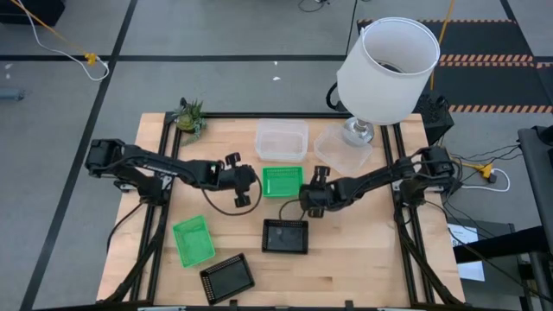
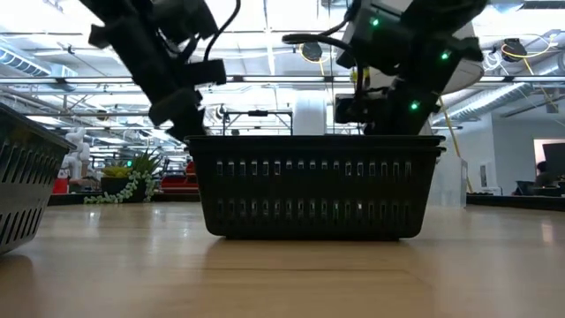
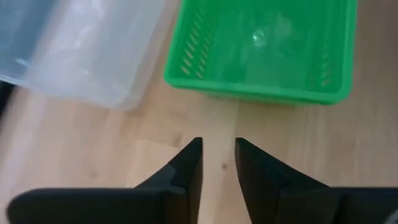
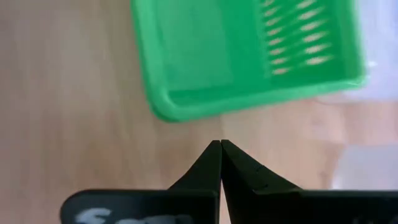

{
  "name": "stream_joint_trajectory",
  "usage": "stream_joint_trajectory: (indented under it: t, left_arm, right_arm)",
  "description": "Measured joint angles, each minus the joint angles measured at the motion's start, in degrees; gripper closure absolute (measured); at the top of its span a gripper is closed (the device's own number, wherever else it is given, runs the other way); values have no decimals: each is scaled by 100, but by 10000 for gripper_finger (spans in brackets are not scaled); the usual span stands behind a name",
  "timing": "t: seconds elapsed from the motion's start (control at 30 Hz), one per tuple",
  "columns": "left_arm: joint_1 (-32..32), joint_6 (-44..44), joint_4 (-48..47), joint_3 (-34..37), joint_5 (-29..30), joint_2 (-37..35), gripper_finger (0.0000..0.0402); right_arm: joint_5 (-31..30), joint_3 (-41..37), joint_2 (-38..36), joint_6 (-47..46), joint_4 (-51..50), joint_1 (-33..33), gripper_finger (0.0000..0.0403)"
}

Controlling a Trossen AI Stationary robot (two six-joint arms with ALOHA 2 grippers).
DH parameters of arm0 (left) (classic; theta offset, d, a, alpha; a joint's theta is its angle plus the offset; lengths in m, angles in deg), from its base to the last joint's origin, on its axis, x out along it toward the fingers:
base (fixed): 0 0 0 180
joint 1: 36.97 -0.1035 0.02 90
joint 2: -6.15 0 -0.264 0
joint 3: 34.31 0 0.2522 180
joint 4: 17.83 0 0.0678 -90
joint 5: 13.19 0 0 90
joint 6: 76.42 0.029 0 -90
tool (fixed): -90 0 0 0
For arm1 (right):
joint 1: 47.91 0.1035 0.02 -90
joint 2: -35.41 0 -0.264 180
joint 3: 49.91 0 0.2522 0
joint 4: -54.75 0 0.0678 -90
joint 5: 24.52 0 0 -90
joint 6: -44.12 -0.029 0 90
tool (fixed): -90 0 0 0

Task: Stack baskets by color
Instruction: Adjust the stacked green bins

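A green basket (image 1: pixel 282 181) rests on its base at the middle of the table. My left gripper (image 1: pixel 253 183) hovers just left of it, open by a narrow gap (image 3: pixel 217 155), with nothing between the fingers. My right gripper (image 1: pixel 313 193) is just right of the same basket, fingers shut (image 4: pixel 221 148) and pointing at its near corner (image 4: pixel 163 111). A second green basket (image 1: pixel 193 240) lies at the near left. One black basket (image 1: pixel 285 235) (image 2: pixel 316 185) sits near the middle front and another (image 1: pixel 226 276) nearer the front edge. Two clear baskets (image 1: pixel 282 138) (image 1: pixel 343 149) lie at the far side.
A big white lampshade (image 1: pixel 389 65) on its stand rises over the far right corner, beside the clear baskets. A small plant (image 1: pixel 190 117) sits at the far left corner. Bare wood (image 1: pixel 363 250) lies at the near right of the table.
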Motion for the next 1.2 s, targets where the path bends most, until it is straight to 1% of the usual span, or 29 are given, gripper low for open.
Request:
stream_joint_trajectory:
  t: [0.13, 0.2, 0.27, 0.43, 0.53, 0.6, 0.7, 0.8, 0.9, 1.07, 1.2]
  left_arm:
    - [-268, 140, 398, 269, -390, 0, 356]
    - [-363, 222, 700, 385, -559, 0, 382]
    - [-420, 334, 1034, 484, -787, 7, 396]
    - [-446, 418, 1312, 527, -990, 92, 386]
    - [-427, 418, 1309, 532, -1256, 142, 390]
    - [-409, 420, 1465, 526, -1422, 208, 396]
    - [-357, 460, 1514, 537, -1453, 320, 397]
    - [-308, 534, 1737, 521, -1548, 434, 387]
    - [-300, 556, 1733, 529, -1691, 444, 382]
    - [-306, 558, 1725, 528, -2026, 444, 396]
    - [-301, 560, 1599, 528, -2161, 444, 396]
  right_arm:
    - [300, -85, 0, 191, 318, -140, 403]
    - [294, -89, 0, 195, 342, -158, 403]
    - [297, -89, 0, 231, 398, -158, 403]
    - [342, -89, 0, 315, 507, -140, 403]
    - [611, -89, -2, 315, 599, -120, 403]
    - [774, -89, -14, 317, 728, -102, 403]
    - [931, -87, -46, 320, 771, -48, 403]
    - [1058, -87, -64, 320, 757, 3, 403]
    - [1073, -85, -84, 320, 804, 42, 403]
    - [1334, -85, -107, 341, 810, 69, 403]
    - [1347, -85, -166, 342, 791, 89, 403]
